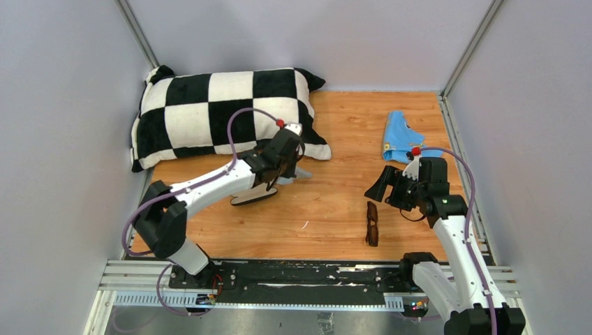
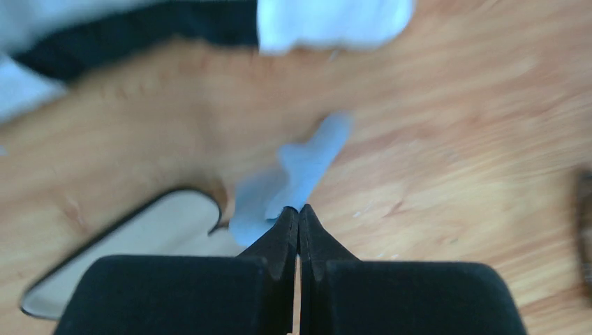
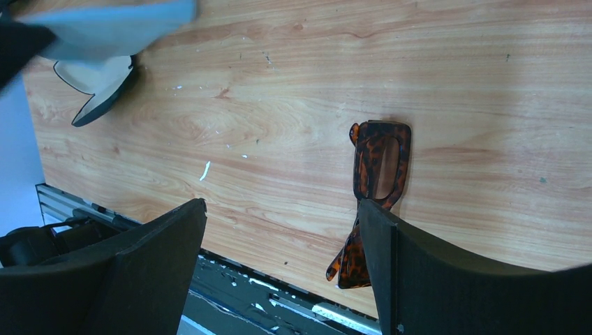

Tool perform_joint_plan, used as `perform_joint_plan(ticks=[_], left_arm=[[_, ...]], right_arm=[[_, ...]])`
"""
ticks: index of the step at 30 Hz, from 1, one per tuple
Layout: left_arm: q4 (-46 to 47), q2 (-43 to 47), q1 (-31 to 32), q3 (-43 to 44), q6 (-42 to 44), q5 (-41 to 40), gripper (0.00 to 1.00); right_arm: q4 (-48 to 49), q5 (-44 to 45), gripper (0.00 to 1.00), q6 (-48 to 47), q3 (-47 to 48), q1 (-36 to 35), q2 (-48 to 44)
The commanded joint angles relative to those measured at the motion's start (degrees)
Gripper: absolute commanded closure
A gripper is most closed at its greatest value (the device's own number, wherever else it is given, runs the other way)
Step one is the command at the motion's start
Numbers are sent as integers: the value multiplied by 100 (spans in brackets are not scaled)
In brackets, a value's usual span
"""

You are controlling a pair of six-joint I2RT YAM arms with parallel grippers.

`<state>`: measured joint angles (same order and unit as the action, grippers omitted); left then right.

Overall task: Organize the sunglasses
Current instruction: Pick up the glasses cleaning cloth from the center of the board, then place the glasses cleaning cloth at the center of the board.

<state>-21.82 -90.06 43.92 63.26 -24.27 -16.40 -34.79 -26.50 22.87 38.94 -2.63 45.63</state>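
Observation:
The sunglasses (image 1: 372, 223), tortoiseshell brown and folded, lie flat on the wooden table near its front edge; the right wrist view shows the sunglasses (image 3: 380, 164) just beyond and partly behind my right finger. My right gripper (image 1: 386, 185) hovers open behind them, and its jaws (image 3: 283, 206) stand wide with nothing between them. My left gripper (image 1: 292, 171) is shut on a grey-blue cloth (image 2: 300, 167), which hangs from its closed tips (image 2: 299, 209). Below it lies the open case (image 2: 146, 237), black with a cream lining, also seen as the case (image 1: 253, 196) under the left arm.
A black-and-white checkered pillow (image 1: 223, 112) fills the back left of the table. A bright blue cloth item (image 1: 401, 136) lies at the back right. The metal rail (image 1: 307, 283) with both arm bases runs along the front edge. Grey walls enclose three sides.

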Motion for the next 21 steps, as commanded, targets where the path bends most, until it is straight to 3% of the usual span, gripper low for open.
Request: perform_joint_plan(ticks=[1,4,8,11,13,14,17,21], left_arm=[[-315,318,-70,902,524,787,100],[-283,7,160,907,431,1772,100],[-206,-617,949,628,508,2397,97],[-822,-965,1326,901,651,2569,60],[-1179,-820,1353,1105,766,2436,44],[-1306,-676,1350,1191,841,2280,41],[-1473,-151,1218,1407,933,2008,37],[-1295,219,673,1207,475,2205,43]], right_arm=[[-203,139,14,-54,194,-88,-31],[-188,261,14,54,132,-89,-76],[-145,278,14,109,45,-88,-159],[-341,369,14,-49,114,-88,-221],[-454,442,14,-133,156,-88,-269],[-466,458,14,-151,151,-88,-299],[-446,414,14,-151,109,-88,-330],[-296,197,15,-47,39,-95,-322]])
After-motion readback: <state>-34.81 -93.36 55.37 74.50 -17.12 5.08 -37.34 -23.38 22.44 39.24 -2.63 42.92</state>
